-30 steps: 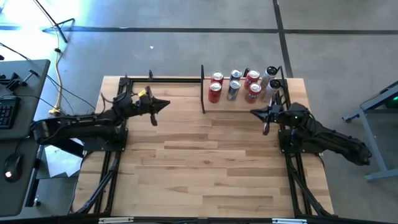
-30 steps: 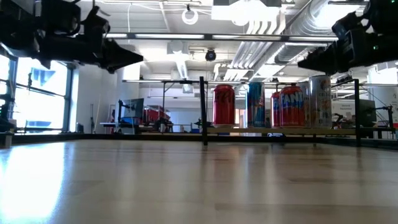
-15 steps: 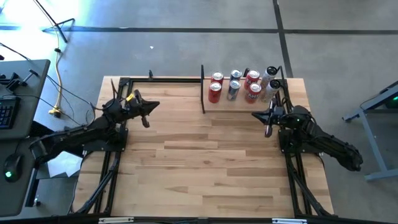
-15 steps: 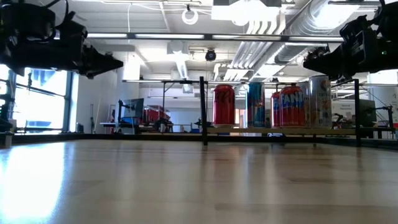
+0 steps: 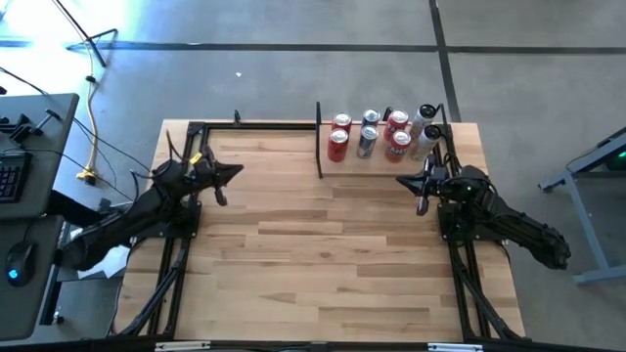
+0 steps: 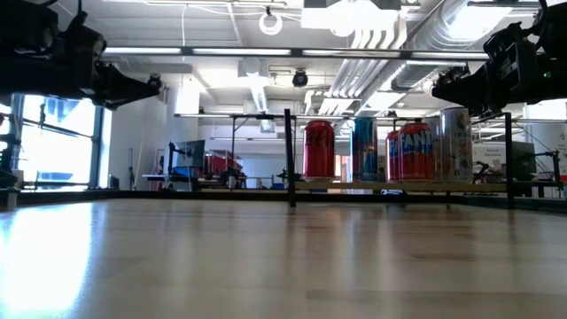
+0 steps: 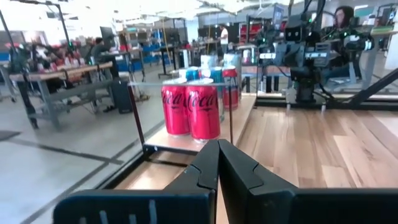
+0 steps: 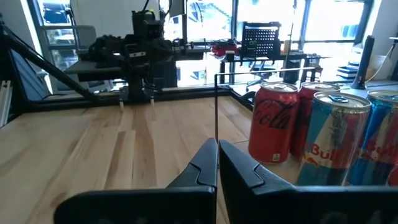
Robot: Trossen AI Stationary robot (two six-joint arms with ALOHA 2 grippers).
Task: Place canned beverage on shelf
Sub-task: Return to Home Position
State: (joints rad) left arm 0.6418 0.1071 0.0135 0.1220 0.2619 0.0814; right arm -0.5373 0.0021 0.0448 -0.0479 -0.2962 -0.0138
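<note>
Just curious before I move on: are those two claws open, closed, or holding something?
Left gripper: shut, empty, over the table's left side.
Right gripper: shut, empty, near the cans.

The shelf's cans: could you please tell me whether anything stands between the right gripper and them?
Nothing visible does: only bare tabletop lies between the right gripper and the cans on the shelf.

Black "Coca-Cola" script runs down the red cola cans [image 7: 204,112], "Red Bull" partly shows on the blue-and-silver can [image 8: 333,143], and "FANTA" crosses the red-and-blue can [image 6: 415,152].
</note>
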